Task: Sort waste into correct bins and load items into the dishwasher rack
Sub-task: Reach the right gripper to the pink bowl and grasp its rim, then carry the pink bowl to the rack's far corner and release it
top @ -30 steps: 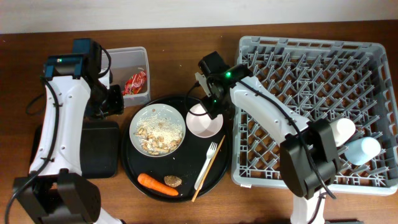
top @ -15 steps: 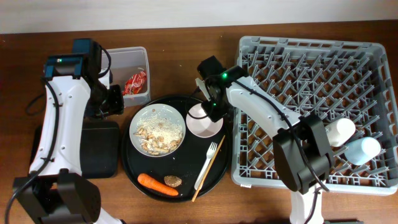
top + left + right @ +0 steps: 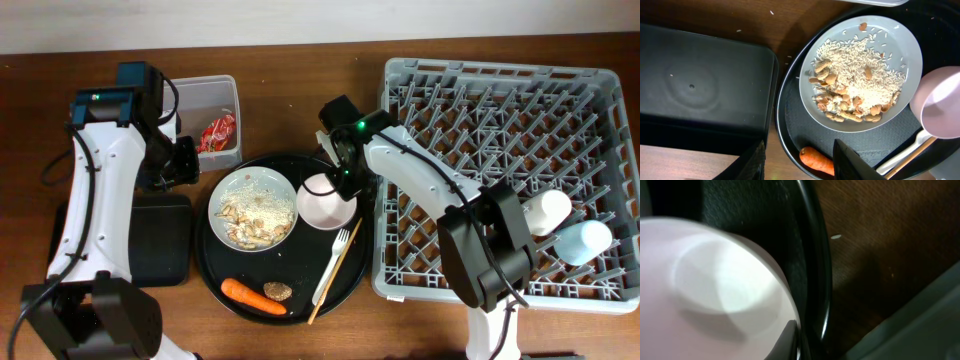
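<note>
Looking from above, I see the right gripper (image 3: 342, 178) at the rim of the pale pink bowl (image 3: 325, 205), at the right side of the round black tray (image 3: 300, 258). Its jaws pinch the rim. The left gripper (image 3: 801, 159) hangs partly open and empty. The red wrapper (image 3: 217, 133) lies in the clear tub (image 3: 205, 92), and its print is too small to read.

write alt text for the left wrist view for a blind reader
A white plate of rice and nut-like scraps sits on a round black tray, with an orange carrot below it and a pale pink bowl at the right edge. A shallow black tray lies to the left on the wooden table.
</note>
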You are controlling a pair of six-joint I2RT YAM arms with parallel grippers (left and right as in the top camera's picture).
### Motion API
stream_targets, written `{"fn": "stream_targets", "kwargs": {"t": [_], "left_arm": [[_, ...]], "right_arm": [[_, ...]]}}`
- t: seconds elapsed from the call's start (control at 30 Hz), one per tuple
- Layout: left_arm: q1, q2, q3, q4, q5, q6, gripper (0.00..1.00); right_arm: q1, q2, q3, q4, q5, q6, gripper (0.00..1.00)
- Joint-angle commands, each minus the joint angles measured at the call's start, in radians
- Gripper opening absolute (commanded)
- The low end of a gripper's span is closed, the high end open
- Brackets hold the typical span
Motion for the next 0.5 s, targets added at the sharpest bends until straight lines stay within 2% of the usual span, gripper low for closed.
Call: {"fn": "stream_targets", "kwargs": {"t": [0.0, 0.23, 0.47], "left_arm": [[-0.002, -0.016, 0.006, -0.001, 0.011, -0.012, 0.43], [-0.002, -0.016, 0.006, -0.001, 0.011, -0.012, 0.43], [-0.002, -0.016, 0.006, -0.001, 0.011, -0.012, 0.43]], "right_arm": [[0.003, -0.009, -0.003, -0.005, 0.032, 0.024, 0.04], [-0.009, -0.078, 0.073, -0.083, 0.092, 0.07, 0.04], [-0.072, -0.296, 0.192, -0.185, 0.264, 0.076, 0.04]]}}
